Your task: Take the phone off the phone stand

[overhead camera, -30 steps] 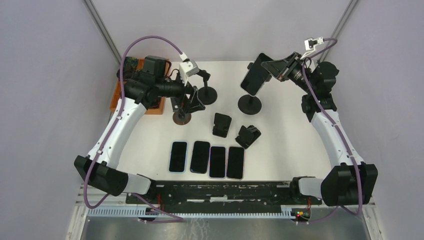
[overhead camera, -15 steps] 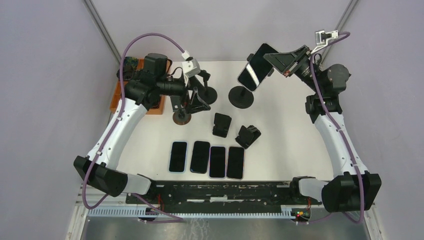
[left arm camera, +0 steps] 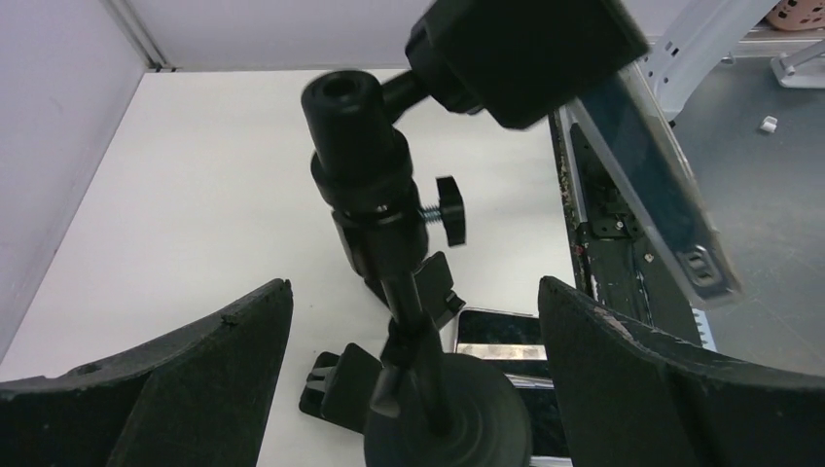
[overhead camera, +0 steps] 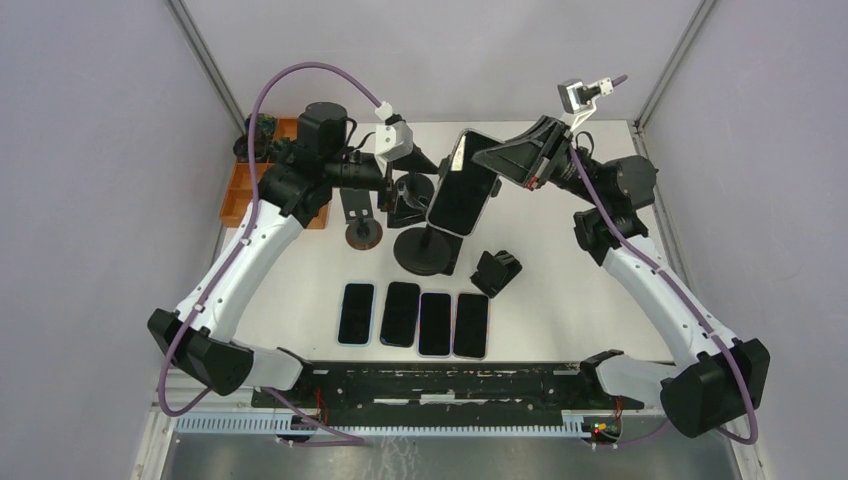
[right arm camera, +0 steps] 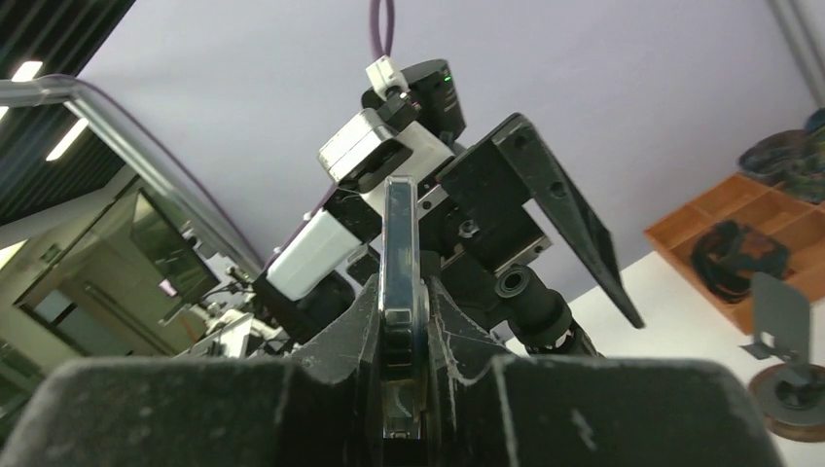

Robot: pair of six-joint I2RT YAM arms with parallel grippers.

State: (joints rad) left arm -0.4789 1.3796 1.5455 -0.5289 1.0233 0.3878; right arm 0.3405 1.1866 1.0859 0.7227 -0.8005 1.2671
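The stem [left arm camera: 413, 321] is best clamped below its knob [left arm camera: 449, 209] before the phone [overhead camera: 462, 195] is drawn from the phone stand [overhead camera: 425, 252], apparently held above the bench [overhead camera: 590, 270]. The phone is pinched edgewise by the right fingers [right arm camera: 462, 336], that arm raised and bent inward; the left fingers [left arm camera: 185, 379] are spread wide astride the stem, holding nothing

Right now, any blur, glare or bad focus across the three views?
Top external: sharp and evenly lit, soft shadows, no strong glare on the phone. Left wrist: stand fairly sharp, clamp head and the phone's edge soft at close range, left fingers dark. Right wrist: right fingers soft and underexposed, phone edge-on between them, ceiling lights bright at the left.
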